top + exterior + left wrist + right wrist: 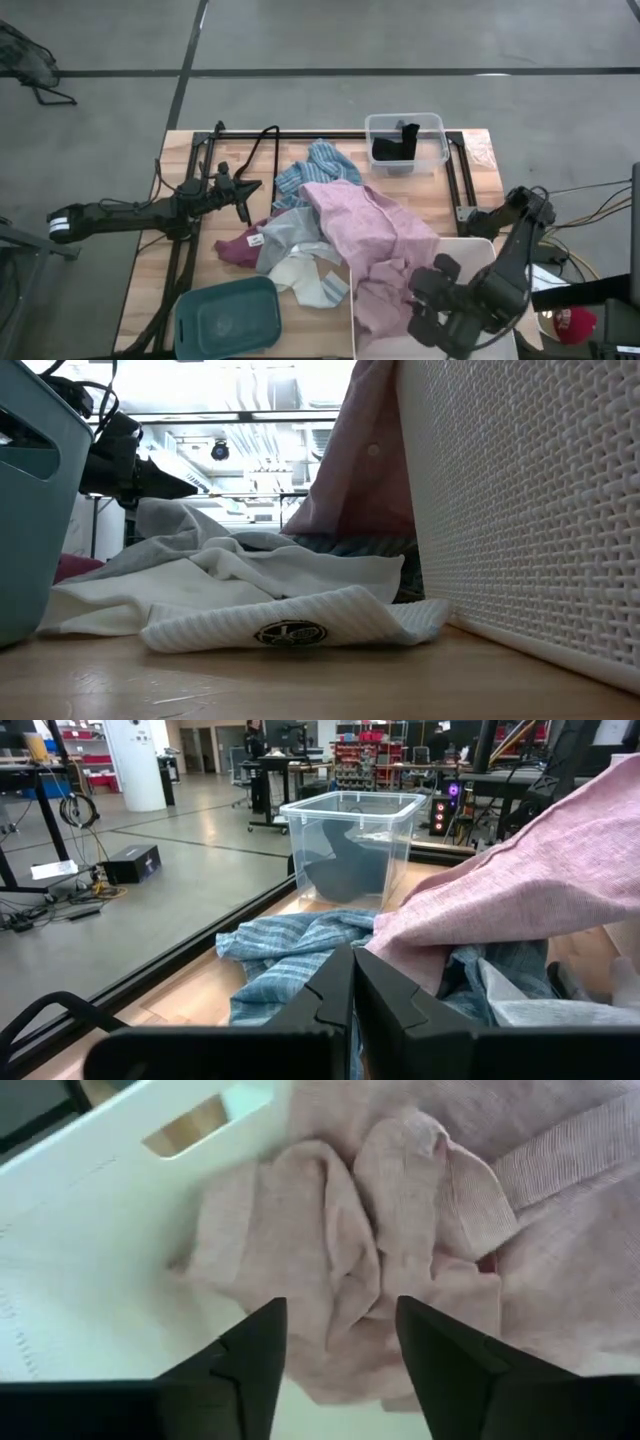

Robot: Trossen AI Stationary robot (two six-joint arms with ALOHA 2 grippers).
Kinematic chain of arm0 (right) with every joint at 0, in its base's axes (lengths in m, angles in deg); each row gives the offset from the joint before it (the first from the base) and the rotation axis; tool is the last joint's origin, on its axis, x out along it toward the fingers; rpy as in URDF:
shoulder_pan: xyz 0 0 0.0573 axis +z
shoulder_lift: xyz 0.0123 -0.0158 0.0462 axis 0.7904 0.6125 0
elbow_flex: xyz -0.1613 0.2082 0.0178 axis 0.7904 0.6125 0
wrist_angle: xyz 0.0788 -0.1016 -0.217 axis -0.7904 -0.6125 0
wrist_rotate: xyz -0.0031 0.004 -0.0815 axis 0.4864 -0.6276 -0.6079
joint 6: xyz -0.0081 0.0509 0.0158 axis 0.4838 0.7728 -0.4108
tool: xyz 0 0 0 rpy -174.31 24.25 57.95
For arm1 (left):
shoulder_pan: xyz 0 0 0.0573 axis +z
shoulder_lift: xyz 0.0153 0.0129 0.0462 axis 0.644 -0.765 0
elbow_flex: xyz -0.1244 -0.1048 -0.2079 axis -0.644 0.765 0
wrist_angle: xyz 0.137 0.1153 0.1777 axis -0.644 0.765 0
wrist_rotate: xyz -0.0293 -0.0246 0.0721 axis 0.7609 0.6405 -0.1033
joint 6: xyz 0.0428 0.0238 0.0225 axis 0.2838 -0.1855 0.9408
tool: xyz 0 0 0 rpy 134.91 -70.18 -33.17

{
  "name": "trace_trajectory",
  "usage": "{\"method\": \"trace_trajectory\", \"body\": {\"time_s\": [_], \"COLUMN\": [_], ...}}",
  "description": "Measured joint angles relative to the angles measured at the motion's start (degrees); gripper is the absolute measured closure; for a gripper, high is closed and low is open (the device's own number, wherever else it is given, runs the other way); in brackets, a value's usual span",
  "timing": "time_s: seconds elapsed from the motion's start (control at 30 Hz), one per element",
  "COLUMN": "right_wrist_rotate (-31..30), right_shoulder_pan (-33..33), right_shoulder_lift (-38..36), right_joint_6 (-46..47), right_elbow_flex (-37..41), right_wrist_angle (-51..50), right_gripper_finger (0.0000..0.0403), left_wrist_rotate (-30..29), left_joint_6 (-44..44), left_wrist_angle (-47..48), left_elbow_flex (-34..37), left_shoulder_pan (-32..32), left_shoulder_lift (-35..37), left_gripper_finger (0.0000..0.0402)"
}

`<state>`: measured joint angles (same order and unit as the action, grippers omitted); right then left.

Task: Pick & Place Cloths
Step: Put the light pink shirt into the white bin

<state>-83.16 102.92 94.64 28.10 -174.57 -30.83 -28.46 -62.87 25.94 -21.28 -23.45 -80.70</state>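
A pink cloth (pixel 375 235) lies from the middle of the table over the rim of the white bin (pixel 470 250), and its bunched end (pixel 380 1250) rests inside the bin. My right gripper (pixel 335 1345) is open above that bunched end and touches nothing. My left gripper (pixel 352 995) is shut and empty at the table's left (pixel 245 188), pointing at the blue-striped cloth (pixel 290 945). Maroon (pixel 238 246), grey (pixel 285 235) and white (pixel 310 280) cloths lie in a heap on the table. A black cloth (pixel 395 145) lies in the clear bin (pixel 430 125).
A teal bin (pixel 228 315) stands at the near left, next to the heap. A white ribbed piece (pixel 290 625) lies on the wood between the teal bin (pixel 30 510) and the white bin's woven wall (pixel 530 510). A black frame (pixel 300 133) runs along the table's far edge.
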Motion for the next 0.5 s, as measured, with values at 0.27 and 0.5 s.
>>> {"method": "trace_trajectory", "body": {"time_s": [0.27, 0.5], "right_wrist_rotate": [-9.6, -1.1], "right_shoulder_pan": [-9.2, -27.0], "right_shoulder_lift": [-0.6, -0.4], "right_joint_6": [-15.4, -31.2], "right_elbow_flex": [-3.8, -8.9], "right_wrist_angle": [0.1, 1.8], "right_gripper_finger": [0.0167, 0.0134], "left_wrist_rotate": [0.0, 0.0], "left_joint_6": [0.0, 0.0], "left_wrist_angle": [0.2, 0.2], "left_elbow_flex": [0.0, 0.0], "left_shoulder_pan": [0.0, 0.0], "left_shoulder_lift": [0.0, 0.0], "left_gripper_finger": [0.0388, 0.0388]}}
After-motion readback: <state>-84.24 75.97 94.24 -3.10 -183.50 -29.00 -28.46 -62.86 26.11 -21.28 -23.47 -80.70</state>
